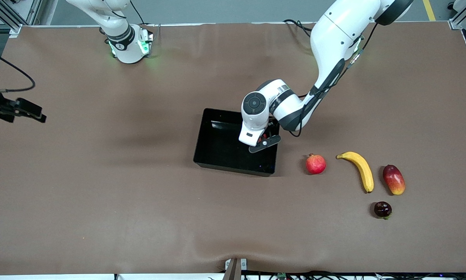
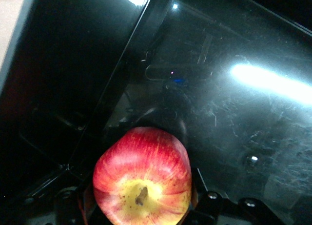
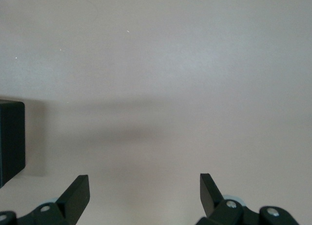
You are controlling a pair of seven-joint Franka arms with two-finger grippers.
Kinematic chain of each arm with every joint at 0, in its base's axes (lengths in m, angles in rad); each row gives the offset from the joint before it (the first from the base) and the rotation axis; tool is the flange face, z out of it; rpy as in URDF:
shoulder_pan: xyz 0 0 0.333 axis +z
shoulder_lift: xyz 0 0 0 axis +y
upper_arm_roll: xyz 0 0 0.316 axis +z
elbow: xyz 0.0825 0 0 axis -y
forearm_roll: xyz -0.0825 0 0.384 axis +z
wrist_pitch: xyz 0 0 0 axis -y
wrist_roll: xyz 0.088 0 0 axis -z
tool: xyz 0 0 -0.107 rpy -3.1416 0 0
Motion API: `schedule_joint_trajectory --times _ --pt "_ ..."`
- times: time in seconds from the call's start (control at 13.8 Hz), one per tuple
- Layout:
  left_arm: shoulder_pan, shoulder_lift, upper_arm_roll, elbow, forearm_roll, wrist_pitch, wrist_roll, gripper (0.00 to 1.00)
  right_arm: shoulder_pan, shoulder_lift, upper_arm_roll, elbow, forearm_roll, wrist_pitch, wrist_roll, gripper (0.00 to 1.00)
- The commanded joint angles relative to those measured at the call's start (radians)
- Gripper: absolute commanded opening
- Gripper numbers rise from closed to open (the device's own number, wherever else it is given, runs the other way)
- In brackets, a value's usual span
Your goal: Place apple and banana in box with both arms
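1. A brown table (image 1: 100,194) carries everything; its cover lies smooth, with slight ripples along the edge nearest the front camera.
2. A red pomegranate (image 1: 315,163) with a small crown tip rests on the table, toward the left arm's end.
3. An oblong mango (image 1: 393,179), red shading to yellow-orange at its nearer end, lies still closer to the left arm's end.
4. A small, dark purple, glossy round fruit (image 1: 383,209) with a bit of green at its base sits nearer to the front camera than the mango, apart from it.

robot lab: cloth-covered table (image 1: 100,194), aluminium framing (image 1: 460,15)
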Motion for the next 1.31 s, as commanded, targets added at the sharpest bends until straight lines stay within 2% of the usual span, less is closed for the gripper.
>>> schedule_joint_trajectory --times 0.0,0.29,0.44,0.87,1.23 --pt "-0.003 -0.017 -0.001 -0.030 0.026 0.018 -0.032 0.00 -0.001 0.009 0.020 0.076 -0.023 -0.065 0.079 1.00" --pt "-0.005 -0.017 -0.001 -0.018 0.026 0.018 -0.032 0.00 0.009 0.009 0.021 0.129 -0.017 -0.160 0.067 1.00" --pt "-0.013 -0.015 -0.001 -0.015 0.026 0.018 -0.032 0.00 0.059 0.007 0.006 0.139 -0.023 -0.203 0.078 1.00" --pt "-0.026 -0.003 0.000 0.007 0.040 0.022 -0.031 0.00 0.093 0.000 -0.005 0.155 -0.023 -0.203 0.080 1.00" --pt "-0.034 0.014 0.002 0.004 0.052 0.022 -0.034 0.00 0.131 -0.031 -0.101 0.162 -0.021 -0.208 0.070 1.00"
